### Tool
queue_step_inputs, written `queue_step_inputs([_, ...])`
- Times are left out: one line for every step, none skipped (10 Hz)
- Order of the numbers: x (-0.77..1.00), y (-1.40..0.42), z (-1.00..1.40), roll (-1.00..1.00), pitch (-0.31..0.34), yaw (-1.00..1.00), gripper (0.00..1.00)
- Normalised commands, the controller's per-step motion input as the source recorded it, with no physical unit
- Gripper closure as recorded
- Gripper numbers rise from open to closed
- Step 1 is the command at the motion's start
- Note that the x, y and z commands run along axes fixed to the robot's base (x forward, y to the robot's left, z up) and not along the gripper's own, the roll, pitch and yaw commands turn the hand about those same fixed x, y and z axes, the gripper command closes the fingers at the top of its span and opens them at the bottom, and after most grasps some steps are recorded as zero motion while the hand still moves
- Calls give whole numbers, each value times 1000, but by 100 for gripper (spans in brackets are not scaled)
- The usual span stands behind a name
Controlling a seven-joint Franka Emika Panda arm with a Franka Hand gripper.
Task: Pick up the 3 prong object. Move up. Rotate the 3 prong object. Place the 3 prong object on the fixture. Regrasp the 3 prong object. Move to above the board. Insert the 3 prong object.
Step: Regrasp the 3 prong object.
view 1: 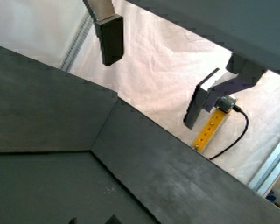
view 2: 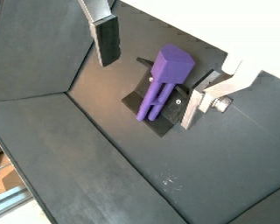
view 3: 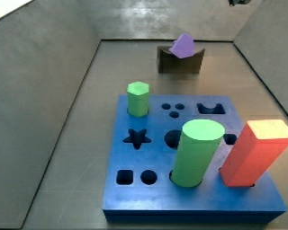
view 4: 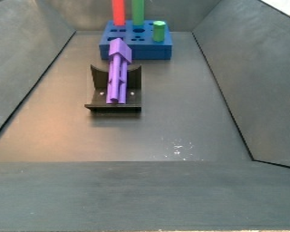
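The purple 3 prong object (view 2: 166, 77) lies in the notch of the dark fixture (view 2: 167, 125), wide head raised and prongs sloping down. It shows in both side views (view 3: 183, 44) (view 4: 119, 72) on the fixture (view 3: 180, 62) (view 4: 111, 107). My gripper (view 2: 149, 92) is open and empty, its fingers (view 2: 105, 42) standing apart high above the table, clear of the piece. In a wrist view the gripper (view 1: 153, 92) shows only white sheeting between the fingers. The blue board (view 3: 153, 154) (view 4: 120, 47) lies apart from the fixture.
The board bears a green hexagonal peg (view 3: 138, 97), a tall green cylinder (view 3: 197, 153) and an orange-red block (view 3: 257, 151). Sloping grey walls (view 4: 26, 82) enclose the floor. A yellow part with a black cable (view 1: 213, 131) lies outside the bin.
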Motion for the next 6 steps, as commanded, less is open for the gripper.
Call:
queue_step_inputs([914, -66, -23, 193, -36, 151, 0])
queue_step_inputs([912, -66, -24, 192, -34, 118, 0])
queue_step_inputs([907, -64, -28, 187, -26, 90, 0])
queue_step_inputs([896, -62, -34, 176, -11, 67, 0])
queue_step_inputs([881, -59, -39, 162, 9, 54, 0])
queue_step_inputs([874, -58, -40, 156, 18, 52, 0])
